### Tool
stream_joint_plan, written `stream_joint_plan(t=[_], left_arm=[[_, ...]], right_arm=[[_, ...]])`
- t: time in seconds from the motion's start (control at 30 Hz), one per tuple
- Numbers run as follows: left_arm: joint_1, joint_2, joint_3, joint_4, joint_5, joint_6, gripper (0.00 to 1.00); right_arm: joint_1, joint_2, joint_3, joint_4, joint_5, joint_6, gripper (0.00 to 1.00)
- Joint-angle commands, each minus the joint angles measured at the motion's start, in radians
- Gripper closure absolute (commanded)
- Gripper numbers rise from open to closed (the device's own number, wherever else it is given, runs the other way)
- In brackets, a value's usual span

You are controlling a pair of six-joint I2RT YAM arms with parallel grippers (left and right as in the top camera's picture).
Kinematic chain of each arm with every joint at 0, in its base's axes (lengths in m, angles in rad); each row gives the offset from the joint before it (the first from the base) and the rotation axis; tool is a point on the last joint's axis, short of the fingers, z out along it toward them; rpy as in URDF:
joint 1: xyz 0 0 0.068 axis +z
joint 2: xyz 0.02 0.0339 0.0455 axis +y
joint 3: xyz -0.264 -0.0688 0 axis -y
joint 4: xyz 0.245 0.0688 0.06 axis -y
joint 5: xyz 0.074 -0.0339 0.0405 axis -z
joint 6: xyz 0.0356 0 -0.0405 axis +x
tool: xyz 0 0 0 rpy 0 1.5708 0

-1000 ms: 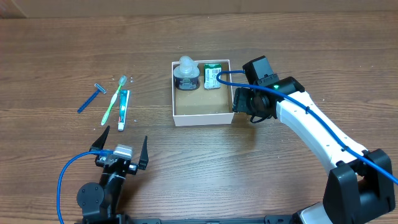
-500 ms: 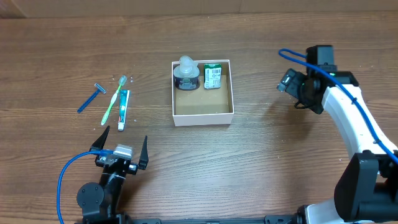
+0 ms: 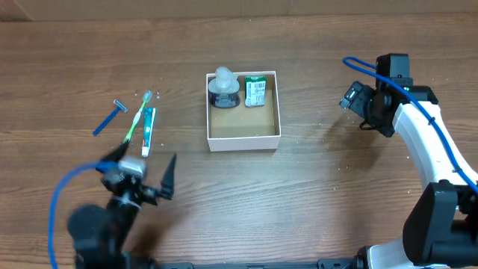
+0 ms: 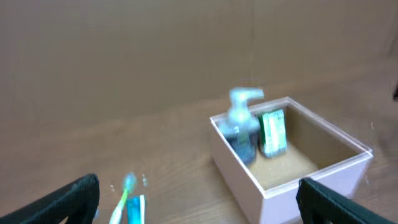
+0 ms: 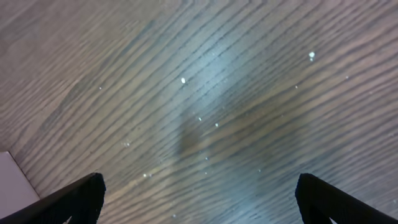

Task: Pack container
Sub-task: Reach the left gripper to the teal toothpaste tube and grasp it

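Observation:
The container (image 3: 243, 137) is a square white box with a brown floor at the table's middle. It holds a clear pump bottle (image 3: 223, 87) and a green packet (image 3: 255, 91) along its far wall. It also shows in the left wrist view (image 4: 323, 171). A green toothbrush (image 3: 137, 119), a blue toothpaste tube (image 3: 148, 130) and a blue razor (image 3: 109, 116) lie left of the box. My left gripper (image 3: 142, 173) is open and empty, just in front of the toothpaste. My right gripper (image 3: 355, 104) is open and empty, well right of the box.
The brown wooden table (image 3: 314, 194) has small white specks. The right wrist view shows only wood grain (image 5: 205, 112) and a white corner of the box at its lower left (image 5: 15, 180). A blue cable runs along each arm.
My right gripper pulled away from the box's right side to the far right and stays there. My left arm has just started moving, shifting left and toward the toiletries, blurred.

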Motion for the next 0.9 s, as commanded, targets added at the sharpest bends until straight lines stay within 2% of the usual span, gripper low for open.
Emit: stream_joint_plan(t=[0.0, 0.13, 0.2, 0.33, 0.43, 0.53, 0.63, 0.87], left_arm=[[0.005, 0.382, 0.361, -0.194, 0.018, -0.024, 0.00], [0.005, 0.828, 0.848, -0.684, 0.109, -0.040, 0.00], [0.005, 0.949, 0.935, -0.777, 0.111, -0.040, 0.00], [0.004, 1.137, 0.933, -0.772, 0.091, -0.039, 0.00], [0.003, 1.303, 0.933, -0.742, 0.002, -0.041, 0.00], [0.004, 1.446, 0.933, -0.705, -0.129, -0.183, 0.00], [0.003, 1.544, 0.933, -0.678, -0.224, -0.265, 0.14], [-0.030, 1.644, 0.933, -0.628, -0.357, -0.300, 0.23]], right_arm=[[0.000, 0.007, 0.025, 0.004, 0.010, 0.001, 0.00], [0.000, 0.007, 0.025, 0.004, 0.010, 0.001, 0.00], [0.000, 0.007, 0.025, 0.004, 0.010, 0.001, 0.00], [0.000, 0.007, 0.025, 0.004, 0.010, 0.001, 0.00], [0.000, 0.007, 0.025, 0.004, 0.010, 0.001, 0.00], [0.000, 0.007, 0.025, 0.004, 0.010, 0.001, 0.00], [0.000, 0.007, 0.025, 0.004, 0.010, 0.001, 0.00], [0.000, 0.007, 0.025, 0.004, 0.010, 0.001, 0.00]])
